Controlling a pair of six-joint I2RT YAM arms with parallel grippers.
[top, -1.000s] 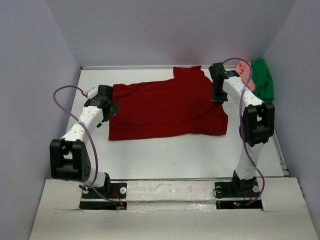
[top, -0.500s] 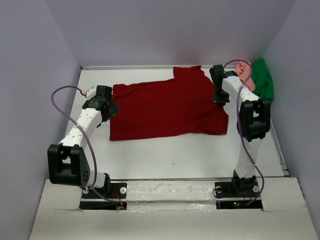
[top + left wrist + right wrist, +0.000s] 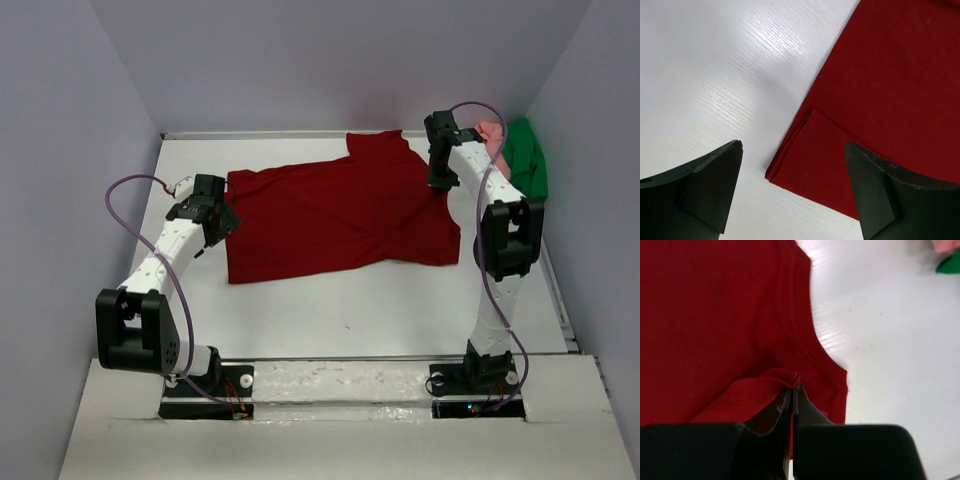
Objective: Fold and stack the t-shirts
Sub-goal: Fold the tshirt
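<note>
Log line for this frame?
red shirt: spread flat | left gripper: open at its left edge | right gripper: shut on its right edge | pink shirt, green shirt: far-right corner

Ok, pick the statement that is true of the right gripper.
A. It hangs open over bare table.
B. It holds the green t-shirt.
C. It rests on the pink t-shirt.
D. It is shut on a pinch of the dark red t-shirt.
D: in the right wrist view the right gripper has its jaws closed, with a small fold of the dark red t-shirt bunched between them.
</note>
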